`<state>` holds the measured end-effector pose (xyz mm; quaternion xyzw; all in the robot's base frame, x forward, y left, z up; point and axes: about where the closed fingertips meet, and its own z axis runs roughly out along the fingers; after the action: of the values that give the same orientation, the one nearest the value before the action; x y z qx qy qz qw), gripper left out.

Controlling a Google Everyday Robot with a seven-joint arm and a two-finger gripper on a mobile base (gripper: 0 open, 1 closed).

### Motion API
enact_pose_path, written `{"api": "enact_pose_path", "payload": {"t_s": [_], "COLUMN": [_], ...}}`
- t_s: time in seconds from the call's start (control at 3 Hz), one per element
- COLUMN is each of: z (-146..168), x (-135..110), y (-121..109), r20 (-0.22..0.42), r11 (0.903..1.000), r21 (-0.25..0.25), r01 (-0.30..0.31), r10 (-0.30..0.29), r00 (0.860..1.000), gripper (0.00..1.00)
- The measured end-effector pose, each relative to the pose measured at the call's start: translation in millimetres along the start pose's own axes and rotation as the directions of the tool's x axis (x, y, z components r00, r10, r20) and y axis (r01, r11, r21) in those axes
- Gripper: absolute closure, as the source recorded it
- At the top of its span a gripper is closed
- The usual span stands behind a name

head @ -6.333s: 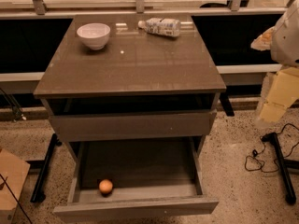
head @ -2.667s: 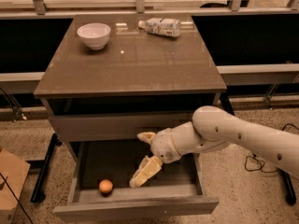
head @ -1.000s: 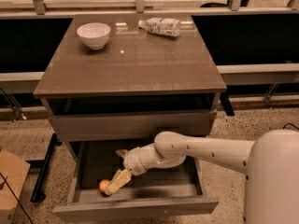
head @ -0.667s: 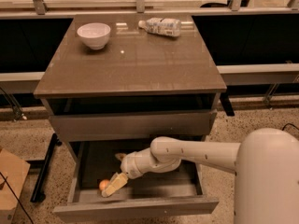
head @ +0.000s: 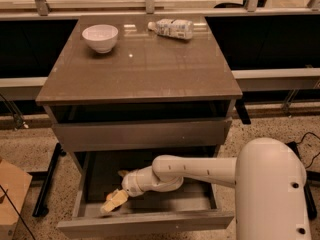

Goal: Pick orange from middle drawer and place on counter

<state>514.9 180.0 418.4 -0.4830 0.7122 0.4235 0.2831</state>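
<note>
pincer [head: 114, 202] reaching down in middle drawer [head: 165, 223], lower left of frame. orange not showing, guessing it's hiding under pincer. pincer is open, not gripping. lift and drop on worktop [head: 150, 69] still waiting, only bowl [head: 100, 36] and bottle [head: 172, 28] sitting there

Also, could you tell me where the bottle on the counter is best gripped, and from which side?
Probably take the bottle at mid-body, from above. It lies on its side near the far edge of the counter, long axis running sideways, so the grip should span it front to back. The end effector is low in the open middle drawer, near its front.
</note>
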Motion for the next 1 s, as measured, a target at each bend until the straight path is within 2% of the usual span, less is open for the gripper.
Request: {"api": "enact_pose_path", "payload": {"t_s": [0.33, 0.67, 1.0], "z": [14, 14, 3], "x": [12, 30, 41], "y": [-9, -15, -15], "r20": [0.002, -0.034, -0.060], "r11": [0.9987, 0.9958, 0.9943], "r21": [0.010, 0.023, 0.046], "r01": [-0.049, -0.089, -0.096], "r10": [0.049, 0.089, 0.098], "r00": [0.999, 0.995, 0.993], "gripper": [0.00, 0.18, 0.41]}}
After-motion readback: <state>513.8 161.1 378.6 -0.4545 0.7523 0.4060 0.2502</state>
